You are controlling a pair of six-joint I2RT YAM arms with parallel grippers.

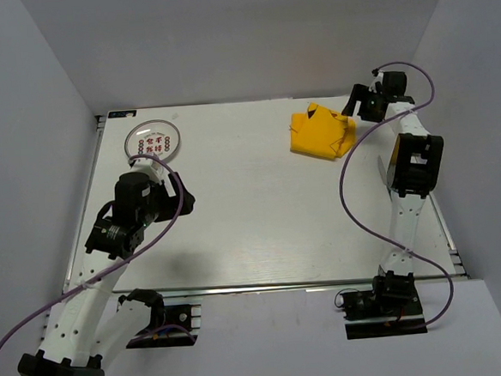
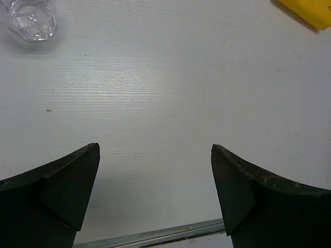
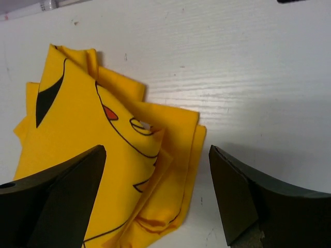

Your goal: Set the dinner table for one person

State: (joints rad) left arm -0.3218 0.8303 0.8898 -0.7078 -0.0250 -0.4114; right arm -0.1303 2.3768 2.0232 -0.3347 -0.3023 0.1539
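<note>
The dinner table [image 1: 261, 213] is a large white tabletop with a metal rail edge. A folded yellow cartoon-printed cloth [image 1: 320, 131] lies at its far right. My right gripper [image 1: 354, 110] hangs open just above the cloth's right edge. In the right wrist view the cloth [image 3: 98, 150] lies under and between the open fingers of that gripper [image 3: 158, 194]. My left gripper [image 1: 181, 201] is open and empty over bare table at the left; in its wrist view [image 2: 155, 191] nothing lies between the fingers.
A clear plate with red print [image 1: 153, 141] sits at the far left. A clear drinking glass [image 2: 31, 18] stands at the top left of the left wrist view; I cannot find it in the top view. The metal rail [image 2: 155, 235] runs below the left fingers.
</note>
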